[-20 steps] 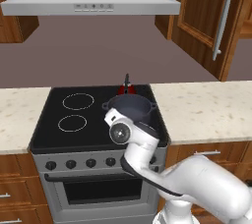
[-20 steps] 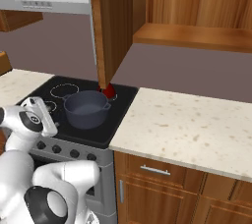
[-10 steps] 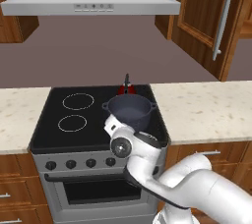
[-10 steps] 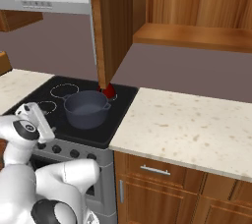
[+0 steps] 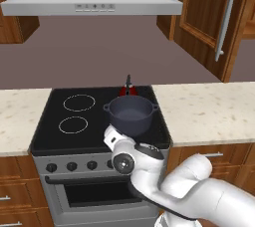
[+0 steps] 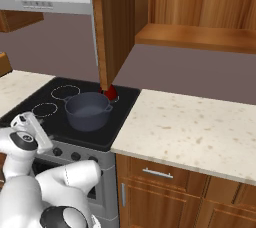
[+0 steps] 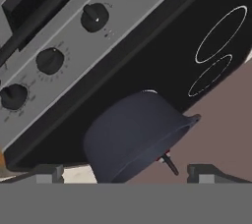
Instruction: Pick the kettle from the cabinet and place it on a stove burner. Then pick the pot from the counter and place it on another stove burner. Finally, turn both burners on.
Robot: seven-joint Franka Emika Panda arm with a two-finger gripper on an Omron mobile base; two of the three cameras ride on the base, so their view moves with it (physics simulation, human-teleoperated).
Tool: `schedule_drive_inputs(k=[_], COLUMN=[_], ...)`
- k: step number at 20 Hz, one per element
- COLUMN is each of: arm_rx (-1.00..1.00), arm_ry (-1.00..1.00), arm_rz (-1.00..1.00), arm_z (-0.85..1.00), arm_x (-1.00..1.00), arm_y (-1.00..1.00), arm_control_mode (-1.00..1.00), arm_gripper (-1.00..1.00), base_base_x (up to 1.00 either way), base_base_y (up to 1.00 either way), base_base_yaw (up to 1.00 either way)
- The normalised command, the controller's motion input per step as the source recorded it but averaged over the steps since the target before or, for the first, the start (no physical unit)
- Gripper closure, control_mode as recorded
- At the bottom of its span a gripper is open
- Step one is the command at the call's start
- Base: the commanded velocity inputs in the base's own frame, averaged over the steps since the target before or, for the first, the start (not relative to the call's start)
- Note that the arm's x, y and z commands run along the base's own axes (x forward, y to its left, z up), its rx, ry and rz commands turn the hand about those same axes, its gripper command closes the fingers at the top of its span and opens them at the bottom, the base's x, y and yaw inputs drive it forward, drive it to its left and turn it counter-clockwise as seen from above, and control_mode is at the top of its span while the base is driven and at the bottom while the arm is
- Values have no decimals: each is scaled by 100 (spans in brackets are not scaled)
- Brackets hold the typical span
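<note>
Matt dark pot (image 5: pixel 130 114) on glossy black glass cooktop (image 5: pixel 55 137) (counter (image 6: pixel 200 132) speckled stone).

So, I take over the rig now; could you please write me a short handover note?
Pincer: open and holding nothing, over the front edge of the cooktop, facing the pot.
Pot: on the cooktop, right side, standing on a burner.
Kettle: on the cooktop behind the pot, mostly hidden.
Cabinet: door open, shelf without the kettle.
Done: both placements.
Left: turn both burners on; I cannot tell the knob positions from here.
</note>
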Motion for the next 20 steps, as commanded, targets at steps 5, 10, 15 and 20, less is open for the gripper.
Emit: schedule_drive_inputs(k=[5, 10, 15, 20], arm_rx=[-3, -2, -3, -6], arm_ry=[0, 0, 0, 0], arm_rz=[3, 2, 0, 0], arm_z=[-12, -21, -31, -27], arm_x=[-7, -5, 0, -2], arm_y=[18, 13, 13, 14], arm_control_mode=[-100, -100, -100, -100], arm_gripper=[-100, -100, -100, -100], base_base_x=[0, 0, 0, 0], base_base_y=[0, 0, 0, 0], base_base_yaw=[0, 0, 0, 0])
